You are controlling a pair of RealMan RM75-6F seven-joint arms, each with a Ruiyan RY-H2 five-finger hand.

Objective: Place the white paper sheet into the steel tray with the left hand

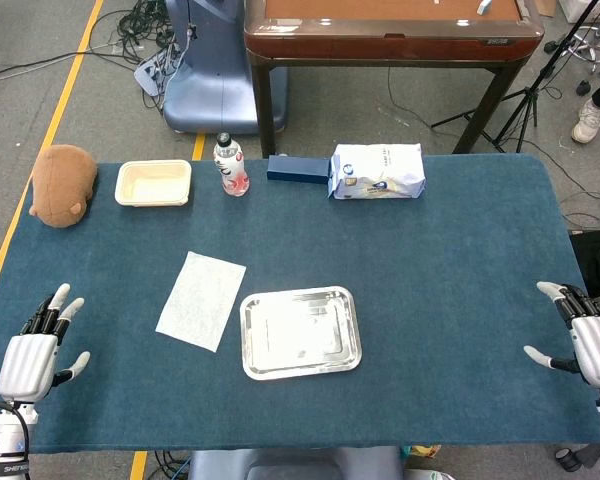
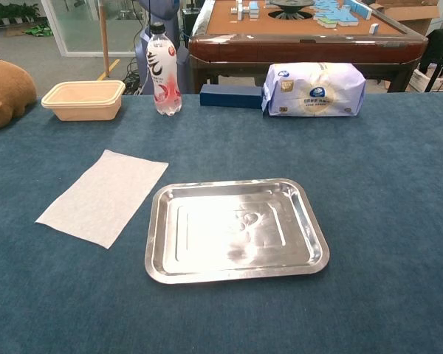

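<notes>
A white paper sheet (image 1: 201, 300) (image 2: 103, 195) lies flat on the blue tablecloth, just left of the steel tray (image 1: 300, 296) (image 2: 236, 274). The tray holds nothing. My left hand (image 1: 38, 352) hovers above the near left corner of the table, fingers spread and holding nothing, well left of the sheet. At the near right edge my right hand (image 1: 582, 334) also hovers with its fingers apart and nothing in it. The chest view shows neither hand.
Along the far edge stand a brown plush toy (image 1: 62, 184), a beige food container (image 1: 153, 183), a drink bottle (image 1: 230, 164), a dark blue box (image 1: 297, 168) and a white tissue pack (image 1: 376, 171). A wooden table (image 1: 390, 35) stands behind.
</notes>
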